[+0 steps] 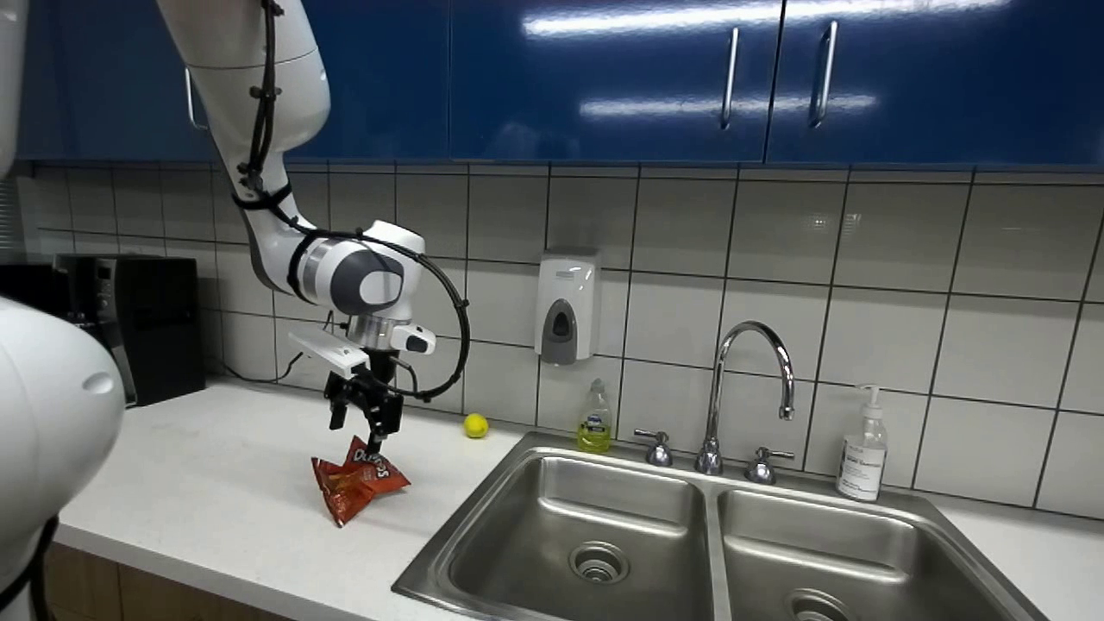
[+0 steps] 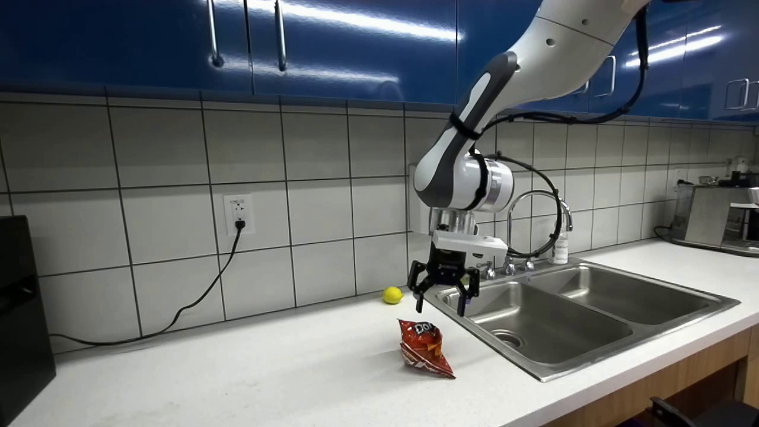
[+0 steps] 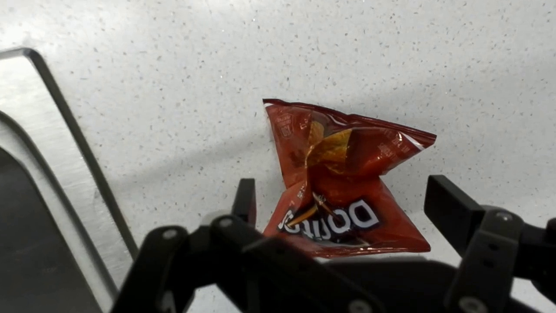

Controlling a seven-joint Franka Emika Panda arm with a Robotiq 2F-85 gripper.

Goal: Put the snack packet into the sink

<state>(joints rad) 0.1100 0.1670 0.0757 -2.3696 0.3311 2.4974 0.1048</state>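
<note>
Snack packet (image 3: pixel 347 180) on counter (image 3: pixel 173 87) | beneath fingers (image 3: pixel 454 213), between them in wrist view | fingers spread apart, unclenched

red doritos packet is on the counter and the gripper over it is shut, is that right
Not quite: the gripper is open, not shut, as the wrist view shows. The red Doritos packet is on the counter, with the gripper over it.

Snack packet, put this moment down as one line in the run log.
snack packet: on counter, ungripped | gripper: open above snack packet | in sink: not yet
</note>
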